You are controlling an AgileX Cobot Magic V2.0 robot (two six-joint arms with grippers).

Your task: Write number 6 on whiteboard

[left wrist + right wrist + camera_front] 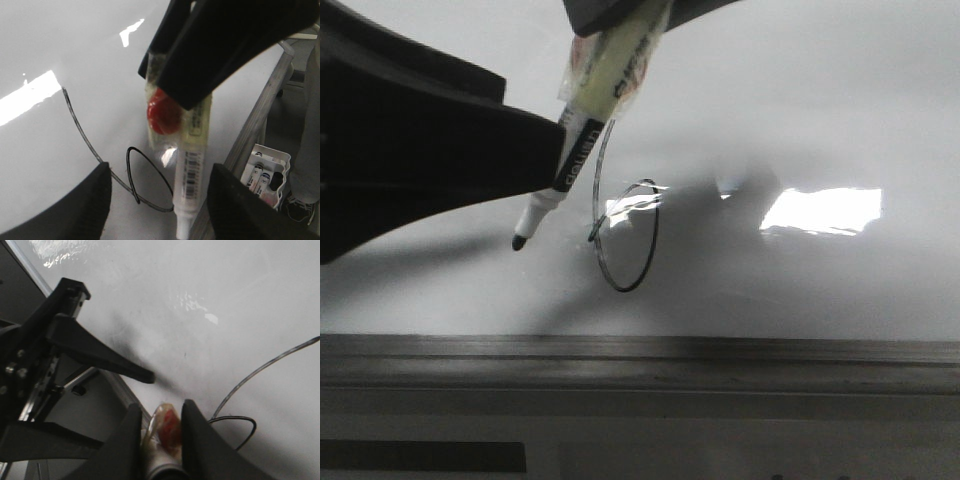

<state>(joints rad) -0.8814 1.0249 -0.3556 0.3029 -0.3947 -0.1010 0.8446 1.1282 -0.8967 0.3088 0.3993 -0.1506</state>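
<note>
The whiteboard (800,120) fills the front view. On it is the number 6 (625,240), a thin dark stem curving down into an oval loop, which also shows as the number 6 (132,175) and the number 6 (240,425) in the wrist views. My right gripper (160,415) is shut on the upper body of a white marker (582,130) wrapped with tape and a red patch. The marker's dark tip (520,242) points down to the left of the loop; I cannot tell whether it touches. My left gripper (160,172) is open, its fingers either side of the marker (192,170) without touching it.
A grey metal frame strip (640,360) runs along the board's near edge. Beyond the board's edge in the left wrist view stands a white box of spare markers (265,172). A bright white glare patch (820,210) lies right of the loop.
</note>
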